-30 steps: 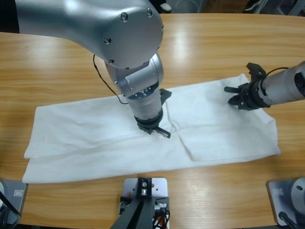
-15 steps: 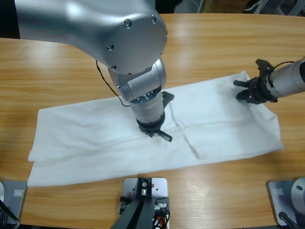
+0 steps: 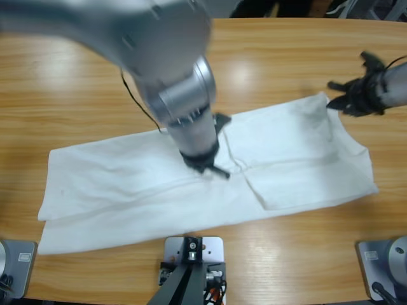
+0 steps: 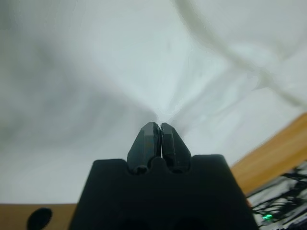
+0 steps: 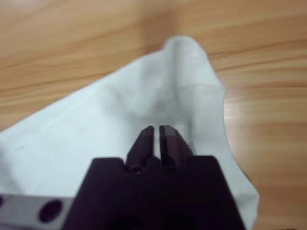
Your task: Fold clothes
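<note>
The clothes, one white T-shirt (image 3: 127, 178), lie flattened in a long strip across the wooden table, with a folded flap (image 3: 305, 171) at the right. My left gripper (image 3: 206, 166) points down on the strip's middle. In the left wrist view its jaws are shut and creases in the white fabric (image 4: 96, 72) run into their tips. My right gripper (image 3: 346, 101) is at the shirt's far right corner (image 3: 321, 105). Its jaws are closed on a raised ridge of fabric (image 5: 163, 96), which lifts off the table there.
Bare wooden table (image 3: 286, 51) surrounds the shirt on every side. A thin black cable (image 3: 137, 105) hangs beside the left arm. The large silver elbow (image 3: 127, 38) covers the upper left of the high view.
My right gripper has moved up and to the right, toward the shirt's far corner, and the fabric there has risen. The shirt has slid slightly right. My left gripper has stayed on the middle.
</note>
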`<state>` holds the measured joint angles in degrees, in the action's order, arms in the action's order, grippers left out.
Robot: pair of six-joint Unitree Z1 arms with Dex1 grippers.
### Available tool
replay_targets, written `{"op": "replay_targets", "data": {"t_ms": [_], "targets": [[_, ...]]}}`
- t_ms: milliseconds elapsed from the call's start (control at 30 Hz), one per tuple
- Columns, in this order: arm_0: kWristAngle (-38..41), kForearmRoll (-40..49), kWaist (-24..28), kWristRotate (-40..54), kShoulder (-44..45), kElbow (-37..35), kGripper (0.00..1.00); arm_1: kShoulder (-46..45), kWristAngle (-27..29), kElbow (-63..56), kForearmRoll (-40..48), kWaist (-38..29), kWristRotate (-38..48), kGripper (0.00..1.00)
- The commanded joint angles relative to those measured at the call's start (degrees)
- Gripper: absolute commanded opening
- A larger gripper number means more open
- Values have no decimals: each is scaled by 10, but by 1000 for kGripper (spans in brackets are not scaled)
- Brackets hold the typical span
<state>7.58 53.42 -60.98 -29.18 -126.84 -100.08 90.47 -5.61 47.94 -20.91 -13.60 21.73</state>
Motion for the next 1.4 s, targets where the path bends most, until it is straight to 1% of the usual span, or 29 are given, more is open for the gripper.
{"op": "replay_targets", "data": {"t_ms": [33, 67, 100, 133, 200, 267, 333, 433, 533, 600, 700, 767, 867, 967, 1033, 1200, 1300, 1400], "targets": [[-24, -8, 64, -22, 164, 27, 996, -47, 5, 33, -134, -120, 5, 774], [-30, -8, 68, -46, 189, 58, 996, -30, 6, 33, -140, -140, 9, 828], [-42, -6, 70, -68, 211, 86, 996, -15, 10, 35, -147, -150, 18, 908], [-61, 1, 73, -115, 241, 127, 996, 3, 12, 39, -157, -155, 23, 977], [-75, 5, 78, -207, 295, 209, 998, 23, 17, 45, -167, -159, 25, 997], [-76, 18, 78, -277, 333, 272, 1000, 47, 21, 65, -186, -163, 29, 1000], [-76, 17, 78, -308, 366, 340, 1000, 81, 29, 84, -206, -165, 32, 1000], [-77, 16, 78, -337, 396, 399, 1000, 121, 30, 99, -208, -171, 54, 1000], [-77, 16, 78, -355, 403, 415, 1000, 159, 27, 98, -210, -171, 118, 1000], [-77, 13, 78, -355, 399, 416, 1000, 166, 24, 97, -210, -171, 174, 1000], [-77, 10, 78, -353, 390, 418, 1000, 161, 20, 99, -210, -171, 234, 1000], [-77, 6, 78, -352, 384, 420, 1000, 169, 17, 99, -202, -171, 256, 1000], [-77, 5, 78, -351, 386, 424, 1000, 197, 21, 97, -191, -162, 259, 1000], [-77, 5, 78, -349, 387, 428, 1000, 210, 39, 90, -186, -128, 257, 1000], [-77, 5, 78, -349, 385, 429, 1000, 217, 50, 83, -181, -91, 257, 1000], [-77, 3, 78, -349, 386, 431, 1000, 230, 49, 74, -158, 6, 263, 1000], [-77, 1, 78, -349, 386, 436, 1000, 231, 50, 66, -158, 56, 294, 1000], [-77, -12, 78, -351, 383, 441, 1000, 230, 50, 58, -168, 76, 314, 1000]]}}
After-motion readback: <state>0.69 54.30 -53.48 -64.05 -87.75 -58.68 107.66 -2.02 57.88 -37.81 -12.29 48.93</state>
